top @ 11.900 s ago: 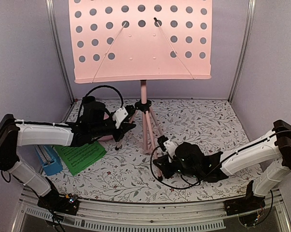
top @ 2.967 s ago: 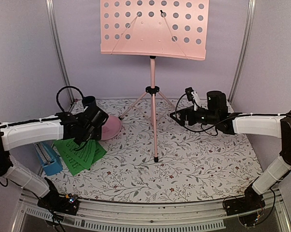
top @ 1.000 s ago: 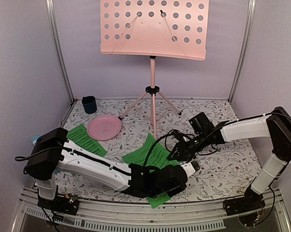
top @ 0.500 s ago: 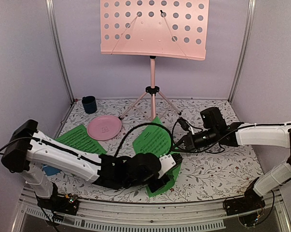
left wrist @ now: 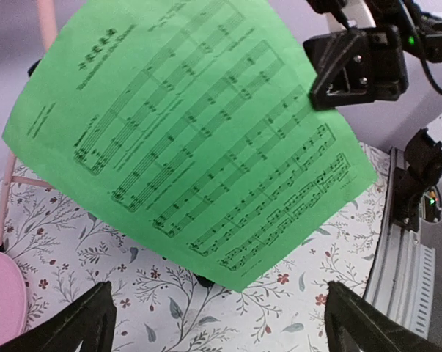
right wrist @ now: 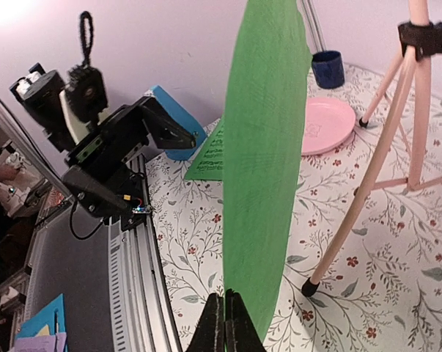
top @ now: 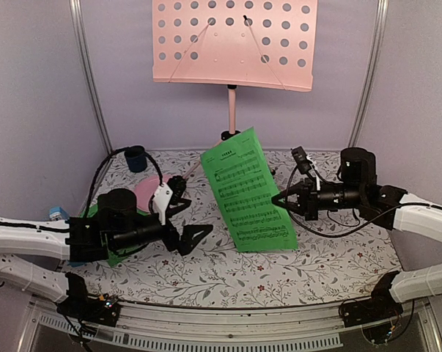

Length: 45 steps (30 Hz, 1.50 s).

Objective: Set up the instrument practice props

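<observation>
The pink music stand stands at the back on its tripod. One green sheet-music page hangs upright in mid-air in front of it. My right gripper is shut on that page's right edge, and the right wrist view shows the page edge-on between the closed right gripper. My left gripper is open to the left of the page, apart from it, with nothing between its fingers. The page fills the upper middle of the left wrist view. A second green page lies flat at the left, beside the blue metronome.
A round pink disc and a small dark blue cup sit at the back left. The left arm lies over the left part of the floral mat. Metal frame posts flank the back wall.
The left gripper opened, let go of the green page and drew back to the left. The right gripper took the page over from the left gripper.
</observation>
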Motion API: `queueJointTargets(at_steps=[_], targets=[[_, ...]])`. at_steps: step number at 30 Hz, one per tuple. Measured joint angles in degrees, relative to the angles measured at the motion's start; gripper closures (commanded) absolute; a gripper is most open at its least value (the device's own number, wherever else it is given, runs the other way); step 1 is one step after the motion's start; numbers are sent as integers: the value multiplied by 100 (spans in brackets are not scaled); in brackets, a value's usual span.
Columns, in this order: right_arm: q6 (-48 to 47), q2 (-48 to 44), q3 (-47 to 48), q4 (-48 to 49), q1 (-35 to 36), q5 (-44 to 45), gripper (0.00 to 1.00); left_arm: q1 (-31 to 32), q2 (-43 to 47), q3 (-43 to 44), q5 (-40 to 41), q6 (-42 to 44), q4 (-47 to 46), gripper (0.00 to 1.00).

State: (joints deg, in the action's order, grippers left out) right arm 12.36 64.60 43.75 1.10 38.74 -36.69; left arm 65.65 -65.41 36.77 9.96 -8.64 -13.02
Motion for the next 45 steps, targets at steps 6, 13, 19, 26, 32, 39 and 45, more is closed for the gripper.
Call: queueJointTargets(at_steps=[6, 13, 19, 26, 32, 39, 45], targets=[[-774, -708, 0, -81, 44, -68, 100, -752, 999, -804, -664, -4, -444, 1], [-1054, -1150, 0, 142, 59, -503, 100, -911, 890, -831, -1364, -4, -999, 1], [-1115, -1499, -81, 472, 59, -870, 100, -942, 428, -597, -2166, -52, -1631, 5], [-1110, -1821, -319, 798, 59, -1150, 100, -964, -26, 15, -3012, -256, -2280, 31], [-1115, -1928, -485, 909, 59, -1189, 100, -1023, -160, 337, -3491, -520, -2603, 78], [-1027, -1906, -579, 944, 61, -1119, 45, -1049, -238, 640, -3805, -466, -2426, 100], [-872, -1561, -466, 916, 63, -1104, 51, -1049, -402, 1097, -3978, -195, -1794, 100]])
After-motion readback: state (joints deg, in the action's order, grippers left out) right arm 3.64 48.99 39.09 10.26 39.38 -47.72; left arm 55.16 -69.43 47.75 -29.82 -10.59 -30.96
